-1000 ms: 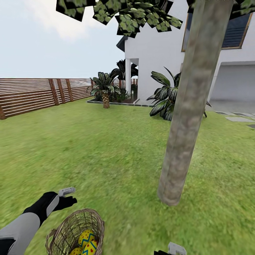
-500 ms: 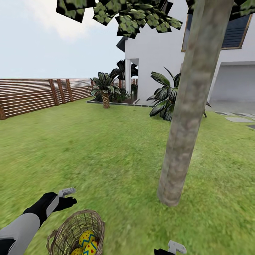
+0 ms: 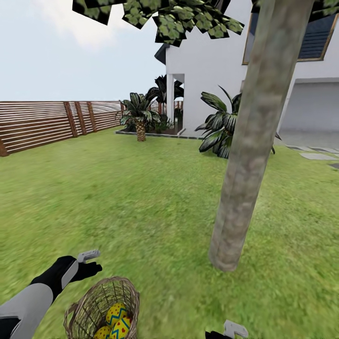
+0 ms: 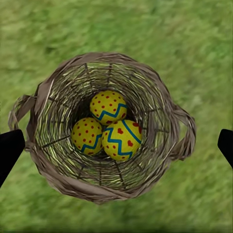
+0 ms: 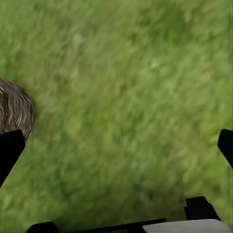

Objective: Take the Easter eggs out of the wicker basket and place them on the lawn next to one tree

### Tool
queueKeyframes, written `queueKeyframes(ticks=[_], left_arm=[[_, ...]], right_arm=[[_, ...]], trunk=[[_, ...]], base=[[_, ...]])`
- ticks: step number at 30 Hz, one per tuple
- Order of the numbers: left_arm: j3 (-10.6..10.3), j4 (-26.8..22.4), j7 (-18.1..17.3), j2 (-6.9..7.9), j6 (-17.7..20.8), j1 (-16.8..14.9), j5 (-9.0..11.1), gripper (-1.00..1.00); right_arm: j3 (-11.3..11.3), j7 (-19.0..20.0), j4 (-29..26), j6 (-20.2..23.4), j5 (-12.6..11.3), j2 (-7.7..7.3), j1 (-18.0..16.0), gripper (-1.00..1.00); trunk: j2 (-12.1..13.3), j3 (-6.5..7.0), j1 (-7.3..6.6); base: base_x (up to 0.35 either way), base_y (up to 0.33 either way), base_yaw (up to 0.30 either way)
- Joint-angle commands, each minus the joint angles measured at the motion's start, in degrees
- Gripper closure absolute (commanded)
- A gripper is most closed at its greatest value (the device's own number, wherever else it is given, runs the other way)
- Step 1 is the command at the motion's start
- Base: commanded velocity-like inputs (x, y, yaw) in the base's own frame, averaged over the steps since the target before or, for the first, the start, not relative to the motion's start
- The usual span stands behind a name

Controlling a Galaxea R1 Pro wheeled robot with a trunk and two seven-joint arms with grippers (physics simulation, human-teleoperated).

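Head view: wicker basket (image 3: 101, 308) sits on the lawn (image 3: 141, 197) at the near edge, left of the tree (image 3: 247, 155), whose grey-brown trunk meets the grass a little way off to the right. All three Easter eggs (image 4: 109, 125) lie inside the basket, bunched at the bottom and touching each other; two and part of a third show from the head camera. Left gripper (image 3: 89, 263) hangs directly above the basket's open mouth, holding nothing. In the left wrist view its fingers (image 4: 9, 148) sit far apart, wider than the basket, looking straight down on the eggs. Right gripper (image 5: 116, 145) over bare grass, fingers spread wide too, empty; basket edge just beside one fingertip. Wooden fence (image 3: 47, 123) far left, white house (image 3: 212, 70) and palms (image 3: 140, 115) behind.
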Motion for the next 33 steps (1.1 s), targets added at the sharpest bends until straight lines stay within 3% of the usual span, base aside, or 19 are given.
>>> queueKeyframes(ticks=[1, 10, 14, 19, 33], left_arm=[[-0.01, -0.08, -0.03, 0.03, 0.33, -0.02, 0.23, -1.0], [0.05, -0.08, -0.08, -0.2, 0.37, 0.01, 0.29, -1.0], [0.16, -0.12, -0.06, -1.76, -0.26, 0.19, 0.6, -1.0], [0.29, -0.09, 0.0, -2.57, -1.39, 0.3, 0.78, -1.0], [0.58, -0.12, -0.25, -2.91, -1.88, 0.77, 0.88, -1.0]], right_arm=[[-0.35, 0.17, -0.15, 0.35, -0.03, 0.06, -0.03, -1.0], [-0.35, 0.03, -0.19, 0.35, -0.01, 0.13, -0.06, -1.0], [-0.25, -0.02, -0.23, 0.49, 0.05, 0.13, -0.09, -1.0], [0.11, -0.02, -0.21, 0.87, 0.34, 0.13, -0.09, -1.0], [0.67, 0.47, -0.18, 0.89, 0.87, 0.11, -0.09, -1.0]], trunk=[[-0.05, -0.17, 0.0], [-0.05, -0.99, 0.0], [-0.05, -1.35, 0.0], [-0.05, -1.81, 0.0], [-0.05, -3.09, 0.0]], base=[[0.0, 0.0, 0.022], [0.0, 0.0, 0.054], [0.0, 0.0, 0.078], [0.0, 0.0, 0.087], [0.002, 0.0, 0.091]])
